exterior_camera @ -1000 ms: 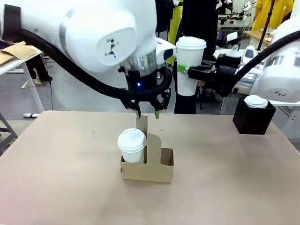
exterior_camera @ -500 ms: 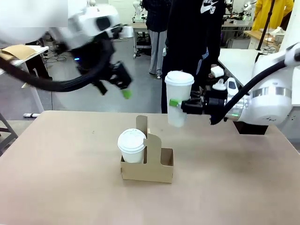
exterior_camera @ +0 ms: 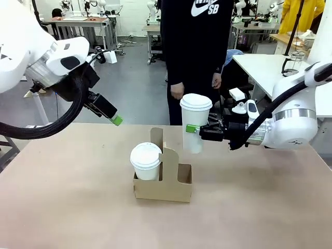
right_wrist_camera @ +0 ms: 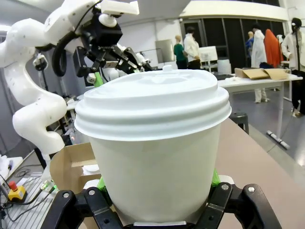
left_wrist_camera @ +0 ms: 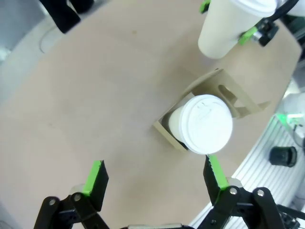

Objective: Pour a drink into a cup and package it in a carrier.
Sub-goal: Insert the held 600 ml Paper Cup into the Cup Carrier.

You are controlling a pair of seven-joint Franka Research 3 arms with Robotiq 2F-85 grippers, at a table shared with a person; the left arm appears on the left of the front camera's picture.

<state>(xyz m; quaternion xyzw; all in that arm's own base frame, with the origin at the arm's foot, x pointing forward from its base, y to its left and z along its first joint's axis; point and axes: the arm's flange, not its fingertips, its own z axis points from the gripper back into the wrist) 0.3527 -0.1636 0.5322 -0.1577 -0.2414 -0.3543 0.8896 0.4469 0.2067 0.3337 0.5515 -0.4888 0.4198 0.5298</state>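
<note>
Left arm (exterior_camera: 36, 52): enters from the left side, raised above the table's far left edge, with the wrist angled down toward the table's middle. Left gripper (exterior_camera: 115, 120): jaws spread wide, green pads (left_wrist_camera: 94, 179) well apart, nothing between them.

Right arm (exterior_camera: 290, 122): enters from the right side, low over the table's far right part, with the wrist level and pointing toward the middle. Right gripper (exterior_camera: 193, 128): clamped from the side on the cup (exterior_camera: 195, 116), which is upright and clear of the table.

Tan table (exterior_camera: 62, 197); cardboard carrier (exterior_camera: 163, 191) standing near middle
</note>
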